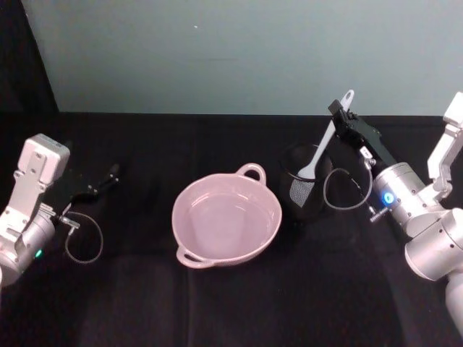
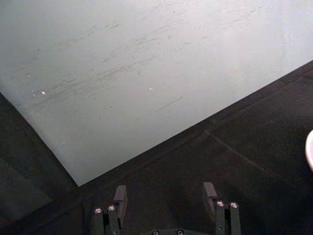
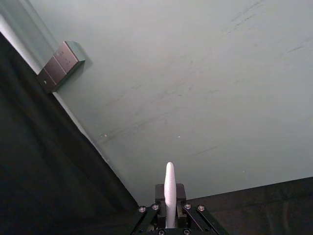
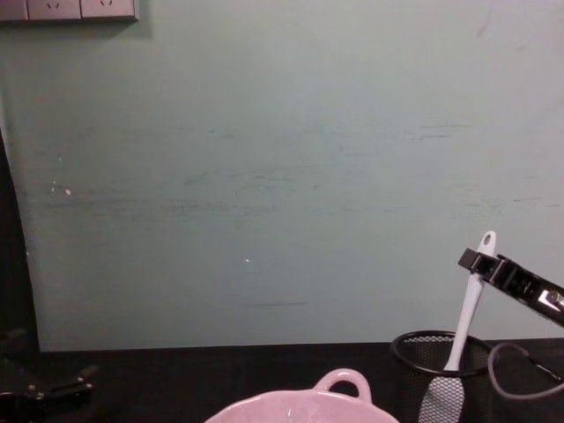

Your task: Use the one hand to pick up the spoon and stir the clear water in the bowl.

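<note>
The right pincer [image 1: 340, 114], black on its silver arm, is clamped on the upper handle of the long slim white plastic spoon [image 1: 323, 146], gripping high so the blade hangs free. The spoon's flat blade sits inside the black wire-mesh cup [image 1: 305, 186], just right of the pale pink glossy bowl [image 1: 269, 233] of clear water on the black desk [image 1: 231, 311]. Judged stage: spoon put back in the cup, not yet released. The left pincer [image 1: 101, 184] rests parked well left of the bowl, fingers apart.
</note>
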`<state>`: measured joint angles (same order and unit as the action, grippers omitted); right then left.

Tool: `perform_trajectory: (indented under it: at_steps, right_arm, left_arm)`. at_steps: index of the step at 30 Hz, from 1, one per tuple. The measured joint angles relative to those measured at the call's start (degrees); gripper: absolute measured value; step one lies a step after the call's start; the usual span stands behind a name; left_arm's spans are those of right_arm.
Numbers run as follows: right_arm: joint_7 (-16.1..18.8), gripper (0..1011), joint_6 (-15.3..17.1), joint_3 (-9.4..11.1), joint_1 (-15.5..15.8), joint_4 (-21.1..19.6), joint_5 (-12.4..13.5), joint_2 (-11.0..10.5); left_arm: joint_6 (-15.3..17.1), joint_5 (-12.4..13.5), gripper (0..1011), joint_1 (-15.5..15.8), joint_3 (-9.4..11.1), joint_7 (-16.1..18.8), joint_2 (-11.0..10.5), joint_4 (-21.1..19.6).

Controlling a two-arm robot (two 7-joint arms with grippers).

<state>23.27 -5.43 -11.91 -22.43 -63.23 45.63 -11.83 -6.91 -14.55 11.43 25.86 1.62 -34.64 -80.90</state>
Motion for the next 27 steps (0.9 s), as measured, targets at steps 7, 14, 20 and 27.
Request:
perform_trajectory:
  at_steps: [7,14,20,27]
  right_arm:
    - [1.13,121,-0.39,0.15,-0.29,1.25,-0.09,0.28]
    - [1.70,121,-0.55,0.10,-0.45,2.07,-0.23,0.49]
    - [1.72,121,-0.55,0.09,-0.46,2.03,-0.23,0.47]
    - [1.72,221,-0.55,0.09,-0.46,1.94,-0.22,0.45]
  left_arm:
    - [0.00,0.00,1011,0.00,0.00,0.00,0.00,0.00]
    - [0.00,0.00,1011,0.00,0.00,0.00,0.00,0.00]
    - [0.00,0.00,1011,0.00,0.00,0.00,0.00,0.00]
    - [0.00,0.00,1011,0.00,0.00,0.00,0.00,0.00]
